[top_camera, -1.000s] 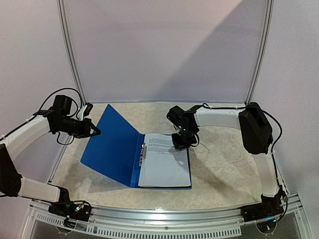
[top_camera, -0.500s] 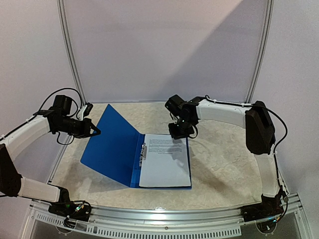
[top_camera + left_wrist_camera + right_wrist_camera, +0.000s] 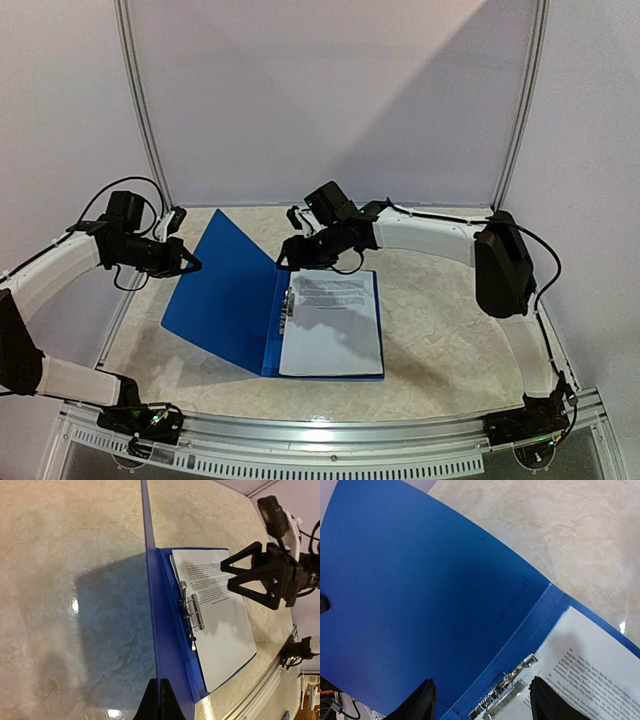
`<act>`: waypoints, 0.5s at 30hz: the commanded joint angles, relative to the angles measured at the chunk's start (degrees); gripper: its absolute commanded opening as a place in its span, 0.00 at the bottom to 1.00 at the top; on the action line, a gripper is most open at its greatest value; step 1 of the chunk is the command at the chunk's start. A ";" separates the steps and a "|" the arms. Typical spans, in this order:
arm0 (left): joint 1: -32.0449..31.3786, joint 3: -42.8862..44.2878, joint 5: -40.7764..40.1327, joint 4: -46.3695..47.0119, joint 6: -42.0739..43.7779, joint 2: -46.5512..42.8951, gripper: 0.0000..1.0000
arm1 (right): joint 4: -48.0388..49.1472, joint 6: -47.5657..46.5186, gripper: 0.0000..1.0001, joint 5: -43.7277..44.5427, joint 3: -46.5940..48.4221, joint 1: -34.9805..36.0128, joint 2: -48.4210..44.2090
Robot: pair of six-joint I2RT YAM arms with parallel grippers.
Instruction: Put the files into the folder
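The left arm reaches in from the left, forearm roughly level, and its left tool [image 3: 188, 264] is pinched closed on the free left edge of the folder [image 3: 225, 290], holding the cover tilted up off the desk [image 3: 450, 330]. In the left wrist view the closed fingers [image 3: 159, 700] grip that edge, and the cover shows almost edge-on as a thin blue line. The right arm stretches across from the right side with its elbow high. Its right tool [image 3: 292, 252] hangs above the far end of the folder's spine with the jaws spread wide and holding nothing, its two dark fingers [image 3: 426, 700] apart in the right wrist view.

A second ago the right tool was down at the far right corner of the files [image 3: 330, 330]; it has since swung left to the spine. The left arm, the raised cover and the sheets have not moved.

The folder is smooth, flat and royal blue, opened at an angle near the middle of the desk. The files lie flat on its right half as a white rectangular stack, with lines of black text at the far end. A shiny metal clip [image 3: 192, 612] runs along the inner spine just left of them. The desk is glossy, beige and marbled.
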 commanded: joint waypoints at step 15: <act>0.95 -0.76 0.48 0.74 0.29 -0.02 0.00 | 1.42 0.92 0.72 -11.50 8.68 -0.17 13.28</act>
